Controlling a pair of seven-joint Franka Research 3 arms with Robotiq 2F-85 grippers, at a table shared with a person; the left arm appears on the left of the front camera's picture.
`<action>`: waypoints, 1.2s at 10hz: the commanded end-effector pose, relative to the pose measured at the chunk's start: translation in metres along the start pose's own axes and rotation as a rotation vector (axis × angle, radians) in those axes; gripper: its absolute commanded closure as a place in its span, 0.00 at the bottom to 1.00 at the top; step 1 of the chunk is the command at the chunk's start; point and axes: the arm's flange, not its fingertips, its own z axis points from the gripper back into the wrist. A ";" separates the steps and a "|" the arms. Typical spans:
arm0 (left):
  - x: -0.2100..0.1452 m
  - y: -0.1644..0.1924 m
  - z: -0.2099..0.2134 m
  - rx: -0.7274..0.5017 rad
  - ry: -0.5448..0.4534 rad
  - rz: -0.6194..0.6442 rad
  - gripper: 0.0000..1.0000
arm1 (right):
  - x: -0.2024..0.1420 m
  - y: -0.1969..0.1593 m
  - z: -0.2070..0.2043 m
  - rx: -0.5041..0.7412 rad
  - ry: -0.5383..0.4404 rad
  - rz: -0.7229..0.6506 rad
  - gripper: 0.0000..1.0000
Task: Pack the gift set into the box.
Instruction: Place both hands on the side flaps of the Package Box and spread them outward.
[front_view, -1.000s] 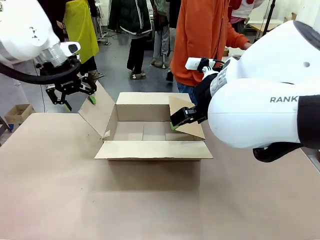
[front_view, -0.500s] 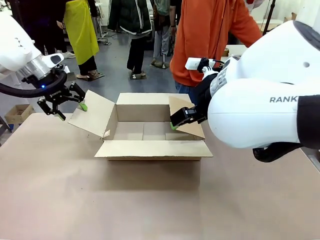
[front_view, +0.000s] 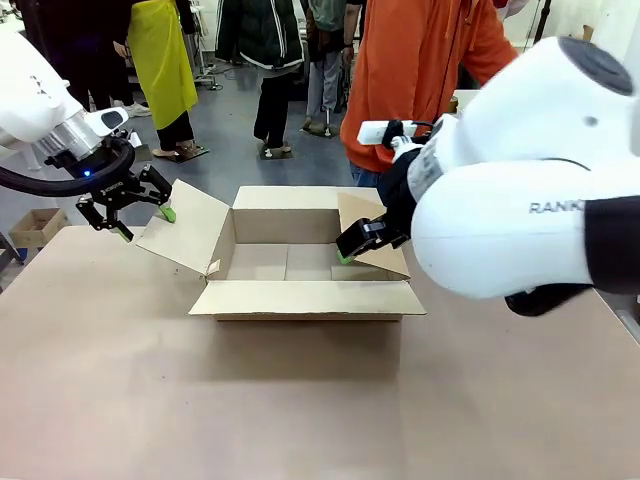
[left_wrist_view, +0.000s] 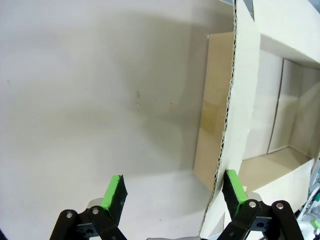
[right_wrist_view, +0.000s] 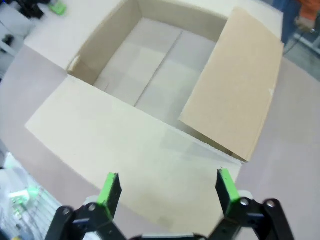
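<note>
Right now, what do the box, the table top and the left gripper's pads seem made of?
The box looks like brown corrugated cardboard, matte; the left wrist view shows wavy fluting along a flap's cut edge. The table top is a smooth matte tan sheet, possibly board or paper. The pads of the left gripper are bright green, matte, likely rubber or soft plastic.

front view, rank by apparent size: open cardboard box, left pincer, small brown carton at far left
1. open cardboard box, clearly largest
2. left pincer
3. small brown carton; the carton is farther off
</note>
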 end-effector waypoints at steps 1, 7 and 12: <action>-0.001 -0.002 0.002 0.017 -0.008 0.012 0.00 | 0.083 0.024 -0.019 -0.137 0.243 -0.043 0.00; -0.001 -0.002 0.002 0.017 -0.008 0.012 0.00 | 0.104 0.008 -0.050 -0.312 0.223 -0.141 0.00; -0.001 -0.002 0.002 0.017 -0.008 0.012 0.00 | 0.150 0.038 -0.142 -0.553 0.344 -0.138 0.00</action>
